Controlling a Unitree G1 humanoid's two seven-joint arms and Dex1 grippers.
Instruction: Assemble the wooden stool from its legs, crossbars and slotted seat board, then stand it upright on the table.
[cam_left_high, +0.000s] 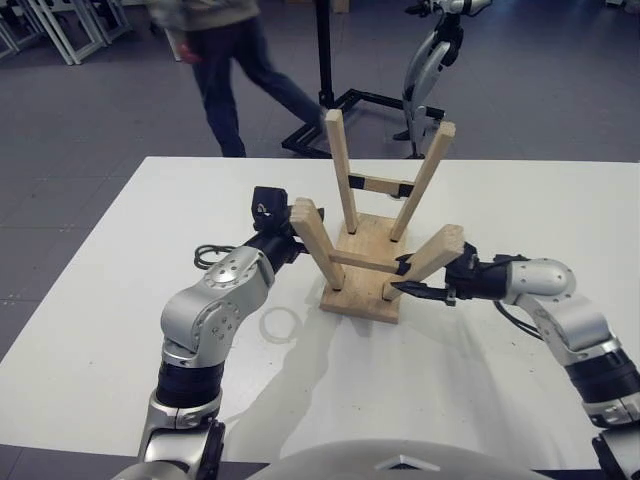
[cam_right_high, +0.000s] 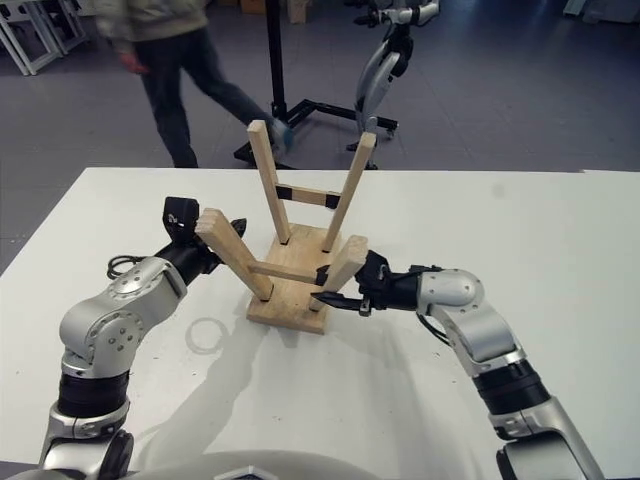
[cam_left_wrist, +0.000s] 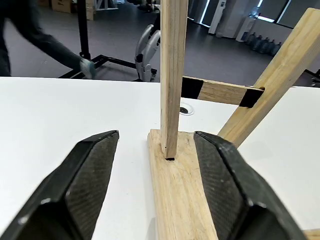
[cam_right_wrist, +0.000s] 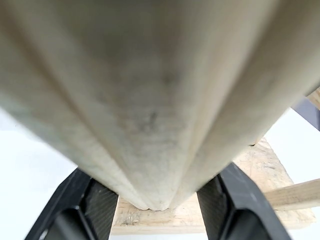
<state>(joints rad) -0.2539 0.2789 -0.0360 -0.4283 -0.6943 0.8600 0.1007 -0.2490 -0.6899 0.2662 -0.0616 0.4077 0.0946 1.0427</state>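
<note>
The wooden stool lies upside down near the middle of the white bench (cam_left_high: 520, 200), its slotted seat board (cam_left_high: 352, 300) flat on the surface and all four legs pointing up and splaying outward. The far left leg (cam_left_high: 342, 170) and far right leg (cam_left_high: 425, 175) are joined by a crossbar (cam_left_high: 378, 185) with black ends, fixed about halfway up them. The near left leg (cam_left_high: 318, 245) and near right leg (cam_left_high: 435, 255) lean apart, with a plain, thinner near crossbar (cam_left_high: 365, 263) running between them low down, just above the board.

The right gripper (cam_left_high: 397, 277) comes in from the right, level with the bench, at the lower part of the near right leg. Its black fingers (cam_right_wrist: 100, 205) sit one on each side of that leg, closed against it just above the seat board.

The left gripper (cam_left_wrist: 156, 145) is at the stool's left side, just behind the upper end of the near left leg. Its fingers (cam_left_wrist: 95, 170) are spread wide and hold nothing. In the left wrist view, the left end of the seat board and the foot of the far left leg in its slot lie ahead, in line with the gap between them.

A pale ring (cam_left_high: 280, 323) lies on the bench near the left front corner of the seat board, apart from it.
</note>
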